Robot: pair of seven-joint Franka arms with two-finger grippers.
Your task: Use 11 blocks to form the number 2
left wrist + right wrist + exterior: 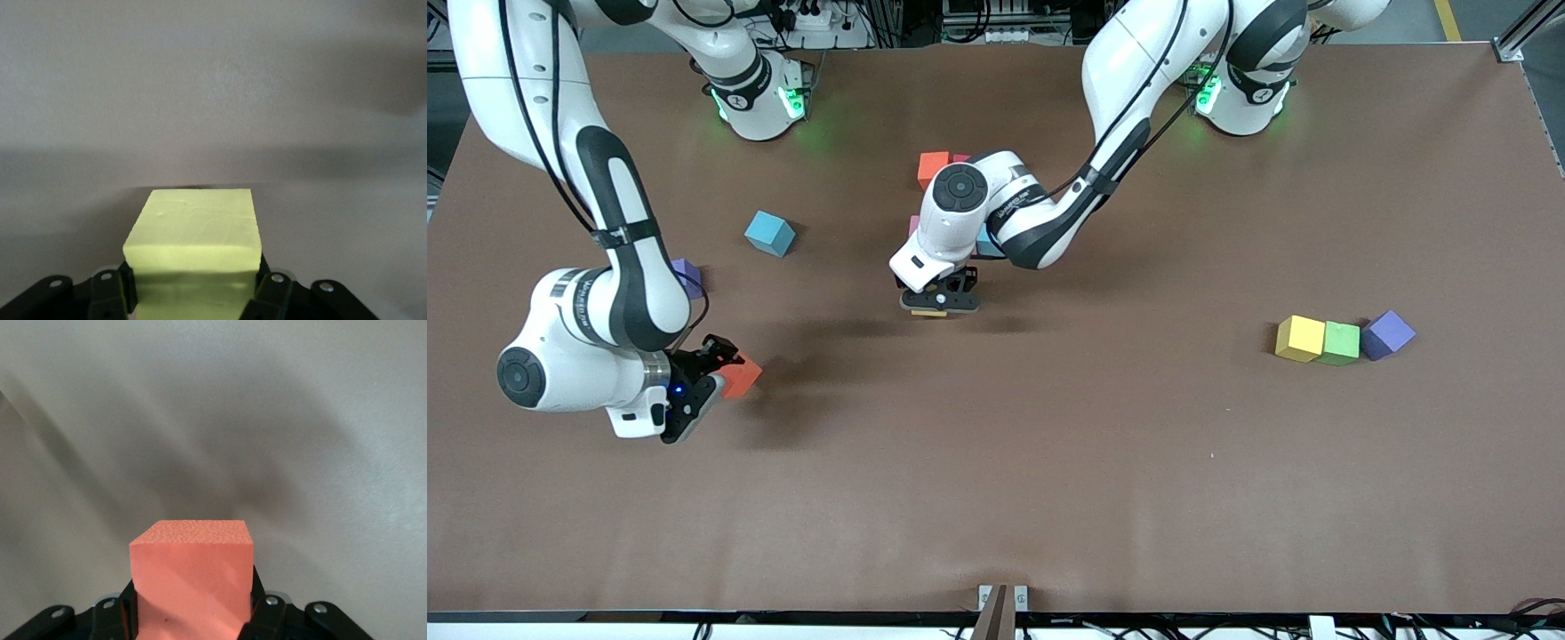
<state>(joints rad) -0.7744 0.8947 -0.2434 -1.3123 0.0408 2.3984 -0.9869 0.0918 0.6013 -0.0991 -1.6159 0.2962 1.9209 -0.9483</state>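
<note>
Left pincer clamps a yellow block, right pincer an orange one (both aloft); a crooked release could misalign the digit.

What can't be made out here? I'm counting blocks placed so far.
- Front view: the left arm's wrist hides most of the cluster; only an orange cube and slivers of pink and blue show.
- Front view: the left end effector covers its yellow cube almost wholly.
- Front view: the right arm partly hides a purple cube.
- Wrist views: only the held cubes and bare table.
</note>
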